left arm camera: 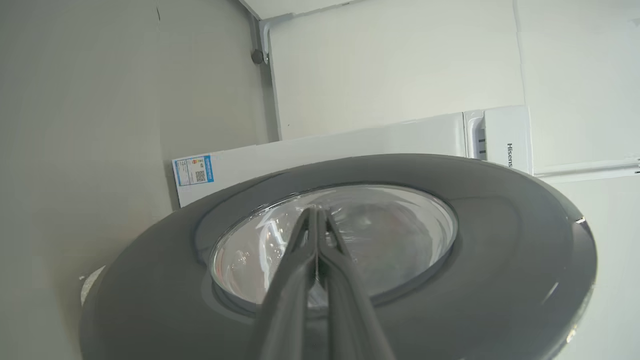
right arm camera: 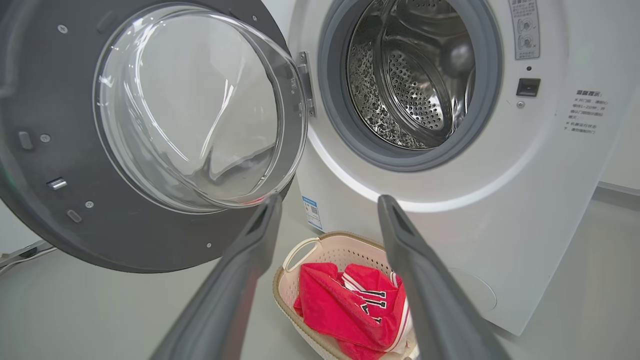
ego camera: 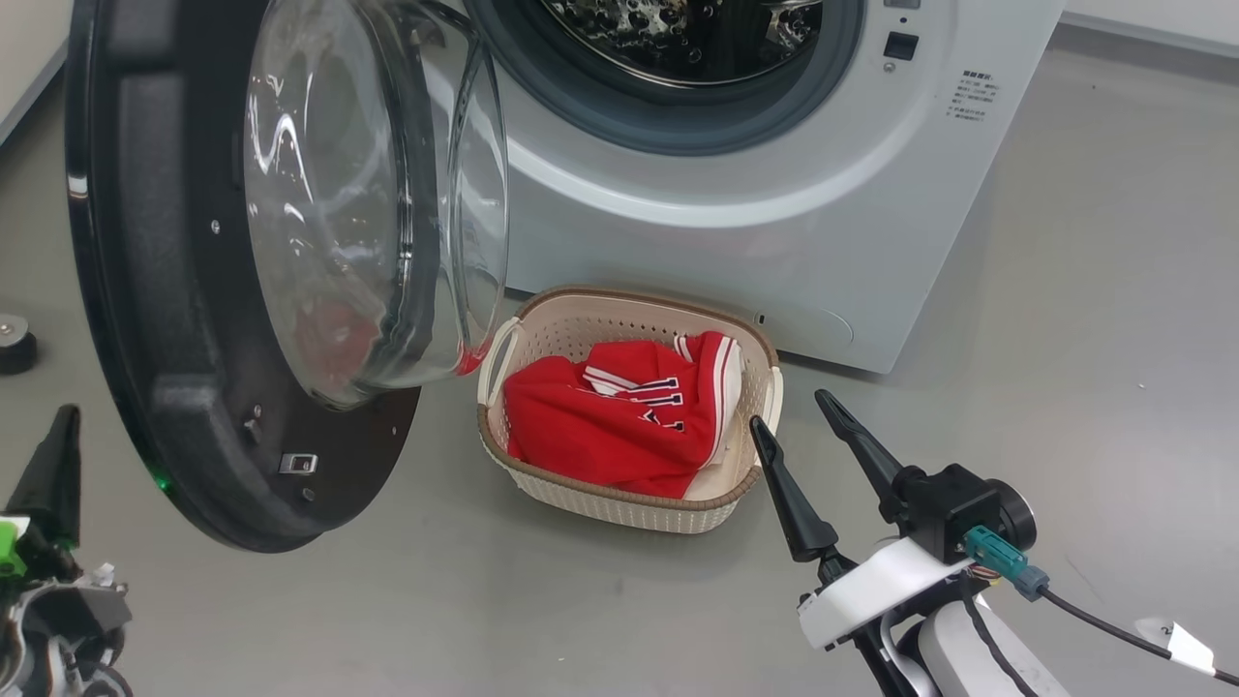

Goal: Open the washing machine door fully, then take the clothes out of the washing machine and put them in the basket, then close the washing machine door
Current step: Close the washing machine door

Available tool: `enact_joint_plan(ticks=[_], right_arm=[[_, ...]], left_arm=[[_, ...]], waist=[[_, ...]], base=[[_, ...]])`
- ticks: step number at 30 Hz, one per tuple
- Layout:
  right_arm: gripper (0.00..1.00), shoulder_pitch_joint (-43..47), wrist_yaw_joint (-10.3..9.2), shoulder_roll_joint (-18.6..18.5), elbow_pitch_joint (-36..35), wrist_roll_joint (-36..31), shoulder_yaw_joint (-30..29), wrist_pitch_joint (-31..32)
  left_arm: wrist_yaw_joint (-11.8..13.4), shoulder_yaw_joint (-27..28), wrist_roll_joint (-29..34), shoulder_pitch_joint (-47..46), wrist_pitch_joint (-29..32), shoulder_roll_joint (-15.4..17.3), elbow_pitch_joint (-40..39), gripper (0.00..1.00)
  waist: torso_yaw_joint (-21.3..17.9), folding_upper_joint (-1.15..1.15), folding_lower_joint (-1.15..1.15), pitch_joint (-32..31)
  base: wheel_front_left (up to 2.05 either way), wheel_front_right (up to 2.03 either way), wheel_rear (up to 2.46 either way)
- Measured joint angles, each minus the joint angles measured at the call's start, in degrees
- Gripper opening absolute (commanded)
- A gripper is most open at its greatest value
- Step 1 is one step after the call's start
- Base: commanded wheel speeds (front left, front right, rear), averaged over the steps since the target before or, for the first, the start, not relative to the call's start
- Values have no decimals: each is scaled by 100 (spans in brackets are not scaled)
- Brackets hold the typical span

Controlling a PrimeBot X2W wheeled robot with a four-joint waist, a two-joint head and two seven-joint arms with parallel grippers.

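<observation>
found the washing machine (ego camera: 774,194) at the far side of the floor (ego camera: 1065,339), with no cloth in the visible part of its steel drum (right arm camera: 415,75). found the washing machine door (ego camera: 145,290) swung out wide on the hinge at the opening's left, inner face and glass bowl turned toward the head camera. saw the basket (ego camera: 619,508) on the floor right before the machine's lower front, just beside the door's bowl, and the clothes (ego camera: 600,426) heaped red inside it. judged the emptying as done, then, and the closing of the door as the step in hand.

saw the right tool (ego camera: 788,409) spread wide and empty, just off the basket's right handle. saw the left tool (left arm camera: 316,215) pinched fully together on nothing, pointed at the door's glossy outer face, near it but seemingly not touching. reckoned the next move to call for a flat push on that outer face, carried round the hinge until latched.

marked the basket as the likely snag, close under the door's sweep; could not judge the clearance between rim and handle. marked the right tool too as needing room from the opening. noted a small dark round object (ego camera: 12,344) at the floor's left edge, well apart.
</observation>
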Motion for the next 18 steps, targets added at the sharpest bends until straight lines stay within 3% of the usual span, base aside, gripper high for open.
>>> enact_joint_plan(ticks=[12,18], right_arm=[[100,-9,0,0,1,0,-38,0],[100,-27,0,-1,2,0,-38,0]], left_arm=[[665,-99,-999,-113,1366,-11,-83,0],[721,-101,-1122,-112,1738,19,-226,0]], waist=[[-19,0,0,96],[-24,0,0,102]], base=[[0,0,0],[0,0,0]])
